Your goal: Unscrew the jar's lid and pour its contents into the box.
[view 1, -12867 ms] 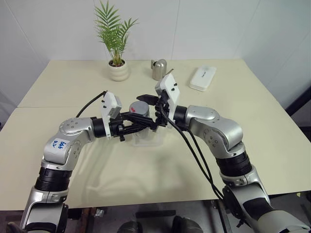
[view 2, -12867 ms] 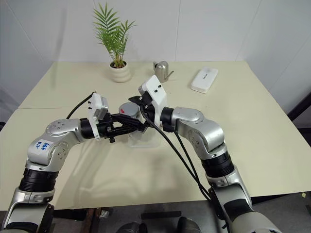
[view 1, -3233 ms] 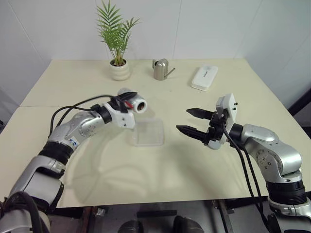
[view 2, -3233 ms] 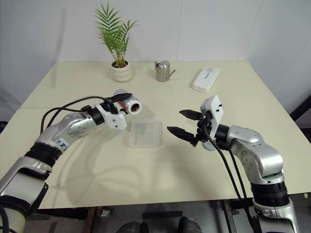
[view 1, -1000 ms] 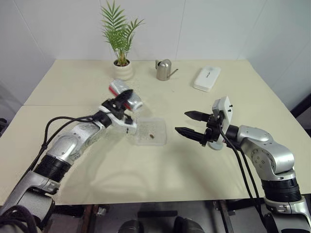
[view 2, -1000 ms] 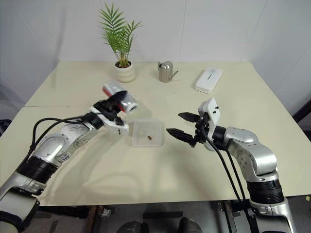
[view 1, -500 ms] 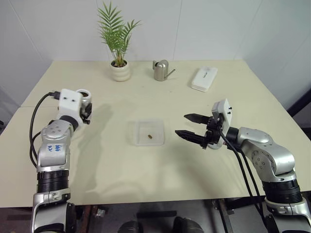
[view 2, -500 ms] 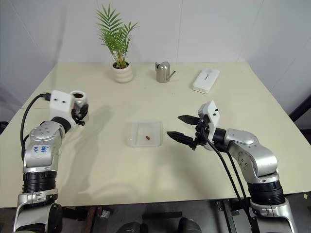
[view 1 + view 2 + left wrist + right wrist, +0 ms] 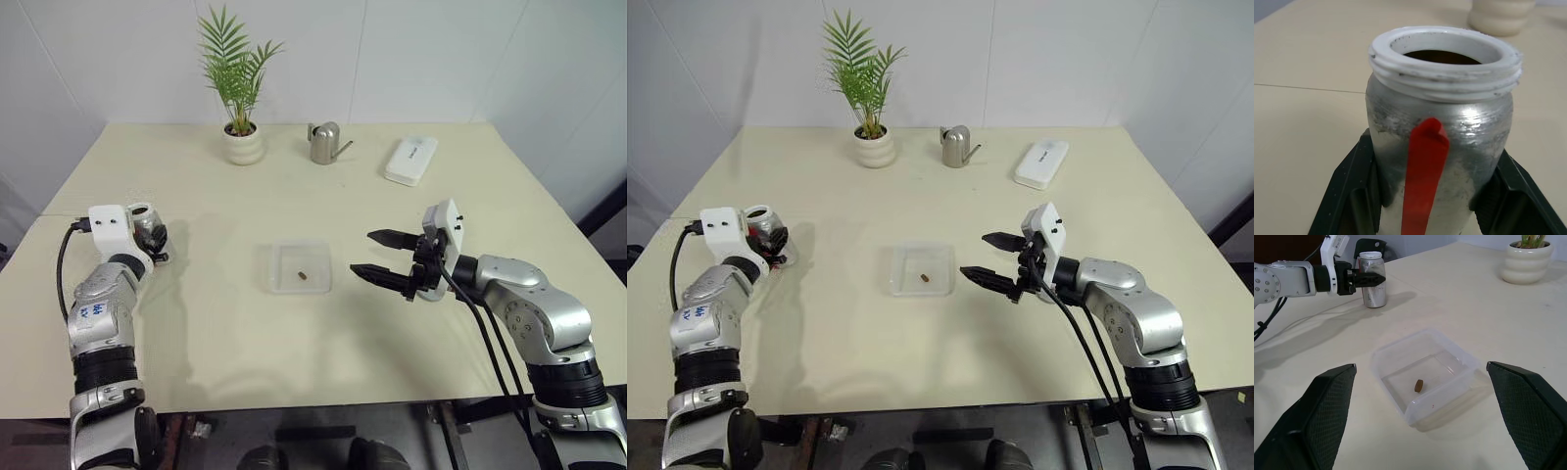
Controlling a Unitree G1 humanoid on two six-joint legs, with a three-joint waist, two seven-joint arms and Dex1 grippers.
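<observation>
Standing upright at the left side of the table (image 9: 323,352), the jar (image 9: 1373,280) sits with its white threaded mouth uncovered, silvery sides and a red stripe running down one face, and the left gripper (image 9: 772,240) has its two black fingers (image 9: 1347,186) pressed against the jar's opposite sides, clamped around its lower body. In the right wrist view the jar's base looks to be on the tabletop, though the contact itself is hard to make out. Well apart from it, near the middle of the table, lies the box (image 9: 299,267), a shallow clear tray with rounded corners, and inside it rests the contents (image 9: 1419,385) (a single small brown pellet) on the tray floor, away from the walls. Just to the right of the box hovers the right gripper (image 9: 379,257), pointing toward it with its jaws spread wide and nothing between them; it touches neither the box nor the table. Along the far edge of the table stand a potted plant (image 9: 237,93) in a white pot, a small steel watering can (image 9: 323,141) beside it, and a white oblong case (image 9: 409,160) farther to the right.
</observation>
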